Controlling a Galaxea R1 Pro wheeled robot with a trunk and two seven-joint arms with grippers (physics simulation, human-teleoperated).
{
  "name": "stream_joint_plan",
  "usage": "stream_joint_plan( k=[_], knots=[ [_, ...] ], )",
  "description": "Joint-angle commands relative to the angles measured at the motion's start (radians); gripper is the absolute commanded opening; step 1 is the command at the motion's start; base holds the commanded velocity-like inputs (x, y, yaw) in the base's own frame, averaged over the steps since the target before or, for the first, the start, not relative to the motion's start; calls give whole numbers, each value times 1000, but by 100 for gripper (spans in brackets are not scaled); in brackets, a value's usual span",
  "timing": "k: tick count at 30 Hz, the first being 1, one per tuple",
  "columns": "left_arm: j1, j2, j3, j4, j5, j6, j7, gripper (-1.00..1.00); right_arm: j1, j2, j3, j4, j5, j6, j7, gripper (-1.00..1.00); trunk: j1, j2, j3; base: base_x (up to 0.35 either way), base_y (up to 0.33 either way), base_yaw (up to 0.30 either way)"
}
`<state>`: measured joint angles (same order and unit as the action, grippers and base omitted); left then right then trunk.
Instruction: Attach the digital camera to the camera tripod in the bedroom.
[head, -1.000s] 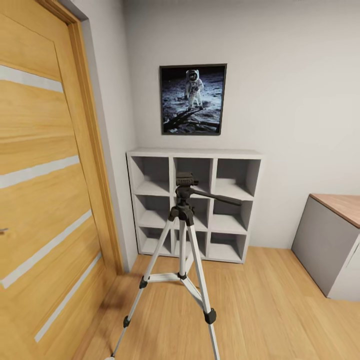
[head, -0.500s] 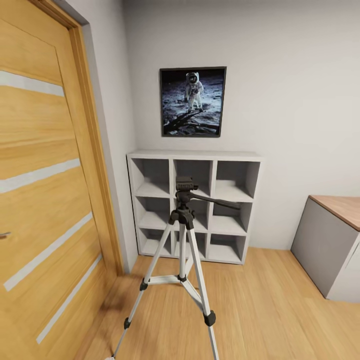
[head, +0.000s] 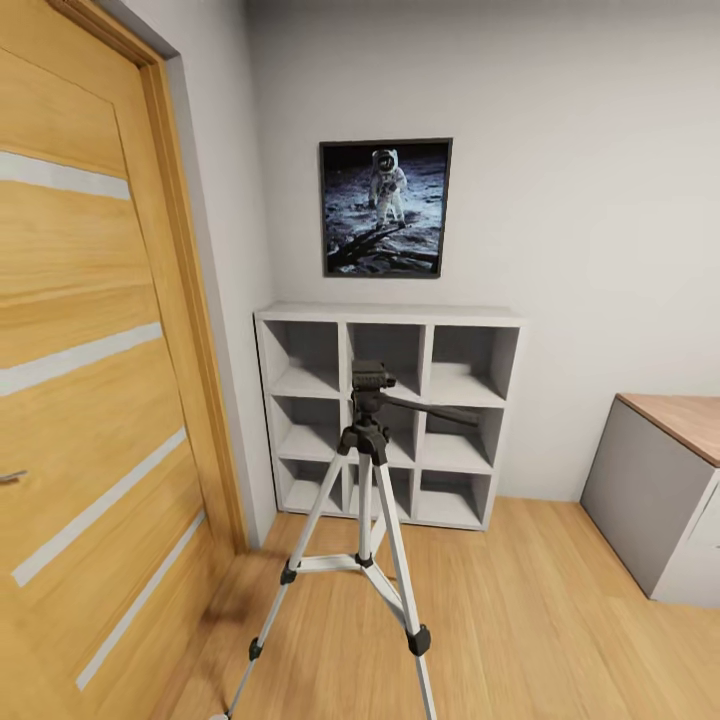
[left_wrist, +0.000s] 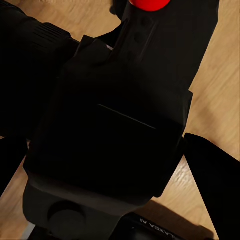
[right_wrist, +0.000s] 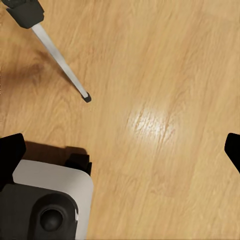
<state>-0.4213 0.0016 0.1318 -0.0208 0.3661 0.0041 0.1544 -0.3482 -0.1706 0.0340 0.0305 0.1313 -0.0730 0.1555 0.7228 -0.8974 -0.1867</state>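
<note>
Tripod (head: 365, 520) upright before white shelving (head: 390, 410), left pincer (left_wrist: 112, 165) grasping digital camera (left_wrist: 115, 115), right pincer (right_wrist: 122, 150) spread apart

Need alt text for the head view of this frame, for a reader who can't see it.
A silver-legged tripod stands on a light wood floor in front of a white cube shelf, its black head bare and pan handle pointing right. An astronaut picture hangs above the shelf; a wooden door is at left, a wood-topped desk at right.

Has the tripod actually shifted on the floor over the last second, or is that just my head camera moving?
No. The camera tripod keeps its place against the white shelf behind it; both, and the astronaut picture, slid down together, so the camera moved.
</note>
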Motion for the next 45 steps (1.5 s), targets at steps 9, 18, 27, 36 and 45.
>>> stream_joint_plan(
  k=[9,18,27,36,45],
  knots=[
    [-1,0,7,-1,-1,0,2,-100,-2,0,3,3,7,-4,0,100,-34,62,27,0,0,0],
    [-1,0,6,-1,-1,0,2,-100,-2,0,3,3,7,-1,0,100,-69,125,55,0,0,0],
    [-1,1,8,-1,2,0,2,-100,-2,3,3,3,7,-1,-9,100,-103,188,83,0,0,0],
    [-1,3,8,-1,2,0,2,-100,-2,5,3,3,7,-1,-9,100,-138,251,112,0,0,0],
    [-1,3,8,-1,2,0,2,-100,-2,5,3,3,9,1,-9,100,-172,314,140,0,0,0]
  ],
)
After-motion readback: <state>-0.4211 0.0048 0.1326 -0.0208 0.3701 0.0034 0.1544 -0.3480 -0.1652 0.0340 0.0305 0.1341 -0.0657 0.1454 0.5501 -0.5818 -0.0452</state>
